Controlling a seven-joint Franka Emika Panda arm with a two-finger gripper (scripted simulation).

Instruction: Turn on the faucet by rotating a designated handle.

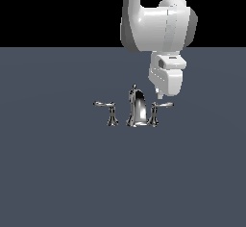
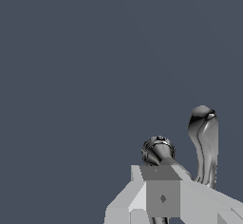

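Note:
The chrome faucet (image 1: 137, 108) stands on the grey floor, its arched spout in the middle with a lever on each side. The handle (image 1: 161, 106) is the lever on the exterior view's right, its arm pointing away from the spout. My gripper (image 1: 159, 95) hangs just above and slightly behind this lever, with the fingers together and holding nothing. In the wrist view the gripper (image 2: 160, 173) sits over the handle (image 2: 158, 150), whose lever arm shows to the right of the fingers.
The mirror-image lever (image 1: 105, 106) stands on the exterior view's left of the spout. The flat grey floor (image 1: 57, 173) stretches around the faucet. The robot's white arm (image 1: 158, 24) comes down from above.

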